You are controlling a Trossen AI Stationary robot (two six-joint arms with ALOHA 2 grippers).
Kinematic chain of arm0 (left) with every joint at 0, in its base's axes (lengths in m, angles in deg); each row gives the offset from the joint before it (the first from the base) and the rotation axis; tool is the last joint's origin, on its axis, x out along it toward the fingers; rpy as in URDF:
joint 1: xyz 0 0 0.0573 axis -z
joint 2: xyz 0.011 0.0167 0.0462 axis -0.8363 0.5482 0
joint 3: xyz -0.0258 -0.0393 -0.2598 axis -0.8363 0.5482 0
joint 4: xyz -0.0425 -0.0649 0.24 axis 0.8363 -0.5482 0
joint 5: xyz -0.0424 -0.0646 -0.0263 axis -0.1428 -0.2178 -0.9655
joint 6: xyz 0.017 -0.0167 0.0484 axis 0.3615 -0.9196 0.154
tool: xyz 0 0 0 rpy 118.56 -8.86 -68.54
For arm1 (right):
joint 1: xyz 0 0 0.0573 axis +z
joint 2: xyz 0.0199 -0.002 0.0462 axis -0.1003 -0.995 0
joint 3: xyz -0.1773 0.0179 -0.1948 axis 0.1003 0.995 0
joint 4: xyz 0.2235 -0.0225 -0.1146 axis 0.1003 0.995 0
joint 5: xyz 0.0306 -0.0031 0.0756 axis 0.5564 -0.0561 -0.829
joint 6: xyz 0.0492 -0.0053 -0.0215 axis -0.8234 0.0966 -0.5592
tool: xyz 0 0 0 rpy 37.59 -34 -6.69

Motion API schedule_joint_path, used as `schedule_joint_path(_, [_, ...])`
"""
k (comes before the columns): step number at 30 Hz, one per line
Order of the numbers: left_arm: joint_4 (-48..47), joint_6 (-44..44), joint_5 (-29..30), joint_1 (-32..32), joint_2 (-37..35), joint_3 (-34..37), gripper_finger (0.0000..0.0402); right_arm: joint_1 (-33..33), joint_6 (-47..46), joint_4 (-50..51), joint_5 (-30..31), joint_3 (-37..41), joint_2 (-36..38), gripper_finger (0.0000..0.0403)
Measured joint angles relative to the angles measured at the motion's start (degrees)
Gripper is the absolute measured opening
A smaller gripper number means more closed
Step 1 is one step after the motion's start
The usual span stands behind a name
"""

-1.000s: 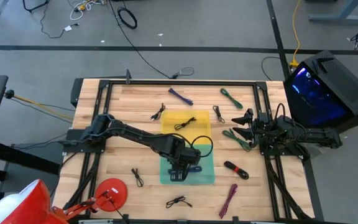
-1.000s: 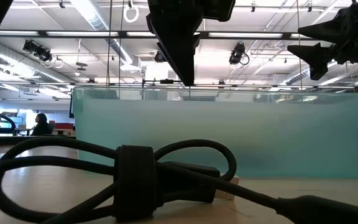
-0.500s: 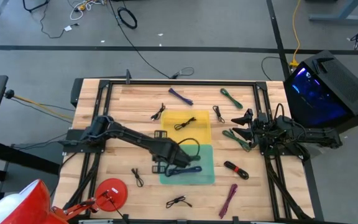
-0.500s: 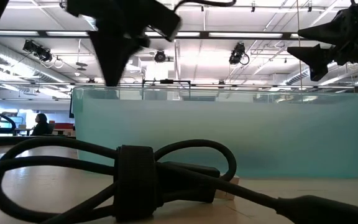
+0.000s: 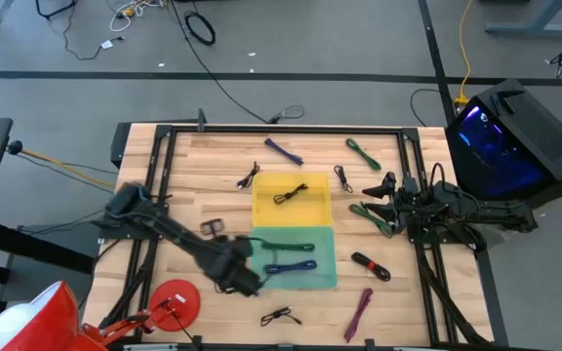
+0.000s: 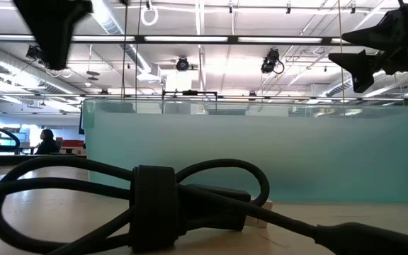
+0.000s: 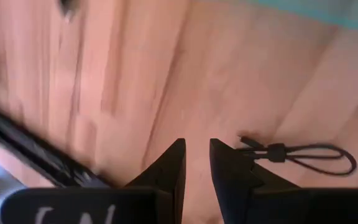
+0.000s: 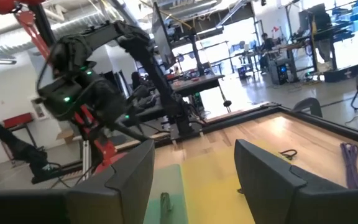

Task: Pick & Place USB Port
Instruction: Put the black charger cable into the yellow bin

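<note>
The left gripper (image 5: 230,276) has swung out of the green bin (image 5: 326,276) and now hangs over bare wood just left of it, near the table's (image 5: 183,166) front edge; a second ago it stood inside that bin, and half a second ago it was at the bin's left wall. It has left a blue cable (image 5: 290,266) lying in the green bin beside a green cable (image 5: 283,247), so that placement looks done. In the left wrist view its fingers (image 7: 169,168) stand close together with only a narrow gap and nothing between them. That view also shows a looped black cable (image 7: 303,151) on the wood just ahead, which in the high view (image 5: 278,316) lies left of the green bin, mostly hidden under the gripper, and seems the likely next pick. The yellow bin (image 5: 318,210), farther back, holds another black cable (image 5: 289,194). The right gripper (image 5: 369,199) waits at the right of the table, unmoved, fingers spread wide and empty.
</note>
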Motion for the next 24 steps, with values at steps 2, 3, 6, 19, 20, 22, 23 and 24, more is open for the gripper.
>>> schedule_joint_path(2, [0.42, -8.86, 0.05, 2.06, -3.72, 4.73, 0.0078, 0.00, -0.49, 0.01, -0.49, 0.00, 0.00, 0.0223])
schedule_joint_path(3, [1.66, -13.13, 0.05, 3.23, -5.63, 7.10, 0.0078, -0.02, -0.76, 0.02, -0.47, 0.00, 0.00, 0.0223])
schedule_joint_path(6, [7.73, -23.63, -0.64, 6.44, -10.42, 14.18, 0.0078, 0.00, -1.10, 0.00, -0.44, 0.00, 0.00, 0.0223])
schedule_joint_path(19, [39.08, -53.06, 0.73, 12.93, -19.76, 35.16, 0.0079, -0.02, -2.51, 0.26, -3.82, 0.00, 0.00, 0.0223])
schedule_joint_path(20, [42.00, -53.72, 0.64, 12.94, -19.76, 36.41, 0.0079, -0.02, -2.58, 0.26, -4.68, 0.00, 0.00, 0.0223])
schedule_joint_path(22, [46.96, -55.99, 0.58, 12.92, -19.76, 38.81, 0.0078, 0.00, -2.59, 0.32, -6.04, 0.00, 0.00, 0.0223])
schedule_joint_path(23, [48.41, -56.82, 0.28, 12.92, -19.76, 39.63, 0.0079, -0.02, -2.58, 0.31, -6.79, 0.00, 0.00, 0.0223])
schedule_joint_path(24, [48.89, -57.66, -0.04, 12.92, -19.76, 40.12, 0.0078, 0.00, -2.59, 0.33, -7.44, 0.00, 0.00, 0.0223])
